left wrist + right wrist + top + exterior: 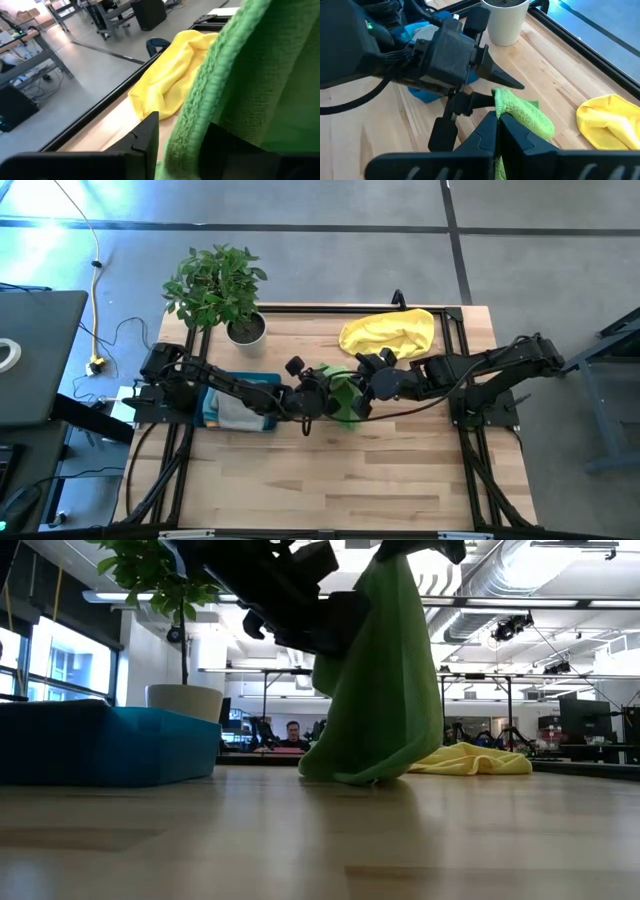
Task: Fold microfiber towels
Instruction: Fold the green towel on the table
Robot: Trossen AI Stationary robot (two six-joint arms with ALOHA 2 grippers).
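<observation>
The green towel (pixel 346 402) is held up over the middle of the table (pixel 400 480), its lower edge touching the wood. Its top is clamped in the closed fingers of the right gripper (pixel 496 116). One hanging edge is flanked by the left gripper (pixel 490 86), whose fingers (pixel 145 137) are set on either side of it, partly open. A yellow towel (pixel 388 333) is lying crumpled near the far edge. A teal tray (pixel 100 743) with cloths is seen beside a potted plant (pixel 220 290).
</observation>
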